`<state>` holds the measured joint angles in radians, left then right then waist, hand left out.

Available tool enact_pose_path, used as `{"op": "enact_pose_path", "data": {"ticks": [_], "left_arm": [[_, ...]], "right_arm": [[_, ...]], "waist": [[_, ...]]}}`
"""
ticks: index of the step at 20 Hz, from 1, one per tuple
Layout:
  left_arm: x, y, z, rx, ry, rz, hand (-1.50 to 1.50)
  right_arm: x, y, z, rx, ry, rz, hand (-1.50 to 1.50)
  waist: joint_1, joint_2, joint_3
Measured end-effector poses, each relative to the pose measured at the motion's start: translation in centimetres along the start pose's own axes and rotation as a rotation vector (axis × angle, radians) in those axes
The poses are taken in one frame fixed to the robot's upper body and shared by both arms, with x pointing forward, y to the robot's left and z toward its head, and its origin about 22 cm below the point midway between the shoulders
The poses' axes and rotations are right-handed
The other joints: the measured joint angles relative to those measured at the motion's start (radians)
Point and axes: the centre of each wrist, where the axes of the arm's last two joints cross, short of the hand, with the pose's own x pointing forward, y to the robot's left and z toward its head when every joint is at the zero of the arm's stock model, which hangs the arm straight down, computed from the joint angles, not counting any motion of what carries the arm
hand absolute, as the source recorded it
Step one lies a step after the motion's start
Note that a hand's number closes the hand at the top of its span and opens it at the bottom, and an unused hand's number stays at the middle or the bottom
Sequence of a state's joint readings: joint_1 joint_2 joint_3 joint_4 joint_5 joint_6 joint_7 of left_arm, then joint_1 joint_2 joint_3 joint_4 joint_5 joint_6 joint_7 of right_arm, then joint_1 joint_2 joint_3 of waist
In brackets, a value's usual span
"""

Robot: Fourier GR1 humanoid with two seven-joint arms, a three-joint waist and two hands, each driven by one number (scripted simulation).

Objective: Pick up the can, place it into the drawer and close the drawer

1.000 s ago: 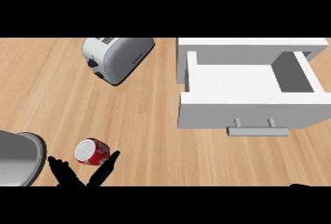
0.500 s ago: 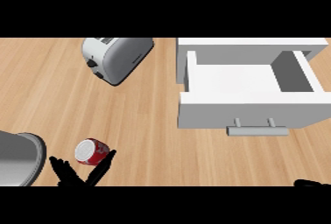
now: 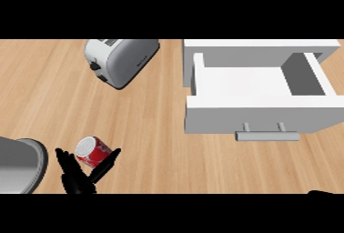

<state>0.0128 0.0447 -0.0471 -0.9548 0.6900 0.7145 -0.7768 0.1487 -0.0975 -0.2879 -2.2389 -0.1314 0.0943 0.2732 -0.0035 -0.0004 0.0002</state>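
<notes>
The red can (image 3: 94,151) with a silver top stands on the wooden counter at the lower left. My left hand (image 3: 77,179) comes up from the lower edge just beneath it. Its straight fingers spread to either side of the can, one finger near the can's left side and one by its right. The white drawer (image 3: 255,116) stands pulled out at the upper right with nothing inside, its grey handle (image 3: 267,134) facing me. Only a dark sliver of my right hand (image 3: 327,192) shows at the lower right edge.
A silver toaster (image 3: 119,59) lies at the top centre-left. A round grey metal vessel (image 3: 17,166) sits at the left edge, close beside the can and my left hand. Bare wooden counter (image 3: 161,150) spreads between the can and the drawer.
The left hand and can have moved slightly up the picture, away from the lower edge. The sliver of the right hand has edged a little to the right along the lower edge.
</notes>
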Motion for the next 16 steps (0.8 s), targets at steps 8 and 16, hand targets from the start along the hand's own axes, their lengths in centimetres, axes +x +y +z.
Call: {"op": "enact_pose_path", "data": {"ticks": [8,16], "left_arm": [[0.6,-1.6,-1.8,-0.103,-0.031,0.074,1.5],[0.8,-3.6,-2.8,-0.228,-0.068,0.102,1.5]], "right_arm": [[-0.2,-0.4,-0.4,-0.002,-0.012,0.005,-1.5],[0.4,-0.5,-1.1,-0.007,-0.019,0.006,-1.5]], "waist": [[0.001,-0.001,0.001],[-0.004,0.001,0.0]]}}
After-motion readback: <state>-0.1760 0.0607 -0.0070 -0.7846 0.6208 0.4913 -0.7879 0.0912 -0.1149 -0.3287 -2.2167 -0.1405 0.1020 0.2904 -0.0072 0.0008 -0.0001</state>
